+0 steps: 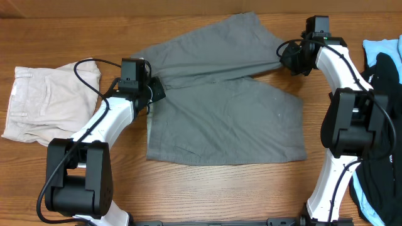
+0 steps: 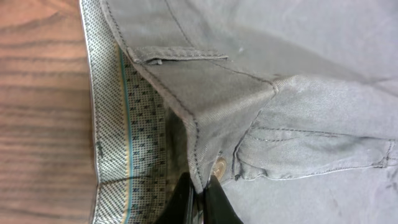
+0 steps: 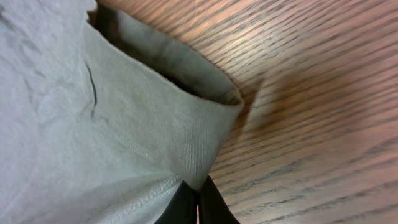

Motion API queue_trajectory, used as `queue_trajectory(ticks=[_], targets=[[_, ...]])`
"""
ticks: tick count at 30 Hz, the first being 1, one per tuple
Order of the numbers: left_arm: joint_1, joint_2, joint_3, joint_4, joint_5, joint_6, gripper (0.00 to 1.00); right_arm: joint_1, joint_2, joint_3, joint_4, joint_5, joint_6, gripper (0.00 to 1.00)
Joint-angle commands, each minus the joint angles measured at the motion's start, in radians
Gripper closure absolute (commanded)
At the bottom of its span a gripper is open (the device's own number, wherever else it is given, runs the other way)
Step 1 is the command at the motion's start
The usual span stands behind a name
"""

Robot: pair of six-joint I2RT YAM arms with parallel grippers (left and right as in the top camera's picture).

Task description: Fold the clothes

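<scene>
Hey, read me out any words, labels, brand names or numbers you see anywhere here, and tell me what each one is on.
No readable text in any view.
Grey shorts: no tag or brand shows; the waistband lining has only a dotted pattern and a teal stripe.
Button beside the left claw: any marking is too small to read.
Cream shorts and light-blue garment: no print visible.
</scene>
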Motion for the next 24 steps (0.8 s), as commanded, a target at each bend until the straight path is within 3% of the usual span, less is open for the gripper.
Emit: queue_trajectory(ticks=[1, 6, 7, 9, 10, 20, 21, 22, 23, 24], targets=[[0.017, 0.014, -0.003, 0.042, -0.057, 0.02, 0.96, -0.053, -0.074, 0.022, 0.011, 0.113, 0.08, 0.96], [0.02, 0.016, -0.003, 0.06, -0.066, 0.054, 0.96, -0.036, -0.074, 0.022, -0.003, 0.079, 0.073, 0.96], [0.021, 0.016, -0.003, 0.039, -0.087, 0.054, 0.96, -0.033, -0.074, 0.022, -0.006, 0.08, 0.067, 0.93], [0.021, 0.016, -0.003, -0.01, -0.134, 0.061, 0.96, -0.033, -0.074, 0.022, -0.015, 0.08, 0.067, 0.74], [0.021, 0.016, -0.003, -0.034, -0.14, 0.076, 0.96, -0.034, -0.074, 0.022, -0.019, 0.08, 0.067, 0.72], [0.06, 0.016, 0.008, -0.089, -0.192, 0.098, 0.96, -0.112, -0.19, 0.022, -0.18, 0.094, -0.008, 0.68], [0.078, 0.016, 0.026, -0.112, -0.191, 0.098, 0.86, -0.127, -0.226, 0.022, -0.214, 0.094, -0.008, 0.67], [0.086, 0.015, 0.04, -0.134, -0.188, 0.098, 0.69, -0.137, -0.257, 0.022, -0.246, 0.094, -0.013, 0.67], [0.093, 0.014, 0.063, -0.175, -0.188, 0.098, 0.4, -0.144, -0.28, 0.022, -0.272, 0.094, -0.037, 0.66], [0.097, 0.011, 0.084, -0.219, -0.191, 0.099, 0.19, -0.151, -0.306, 0.022, -0.302, 0.095, -0.067, 0.56]])
